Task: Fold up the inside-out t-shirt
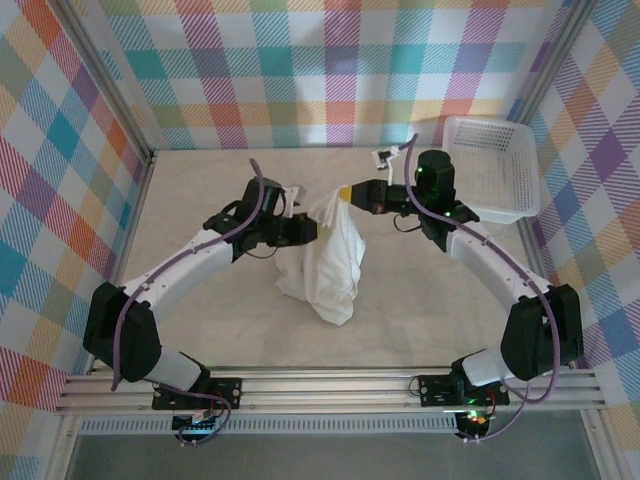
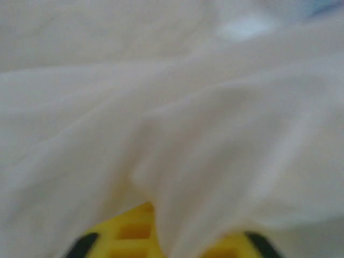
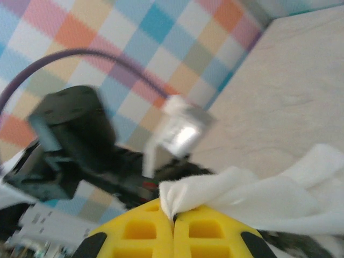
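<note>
Top external: plain white cloth t-shirt [image 1: 325, 262] was held bunched, unfolded, by clamped left gripper [image 1: 311, 228] and right gripper [image 1: 347, 194].

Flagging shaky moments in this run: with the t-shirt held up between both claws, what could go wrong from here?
The right claw pinches only an edge of the t-shirt; a tug might slip it free. The t-shirt hangs bunched, so laying it down may trap creases. Cloth drapes over the left claw and could snag on release.

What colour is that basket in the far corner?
White mesh basket, clearest in the top external view.
</note>
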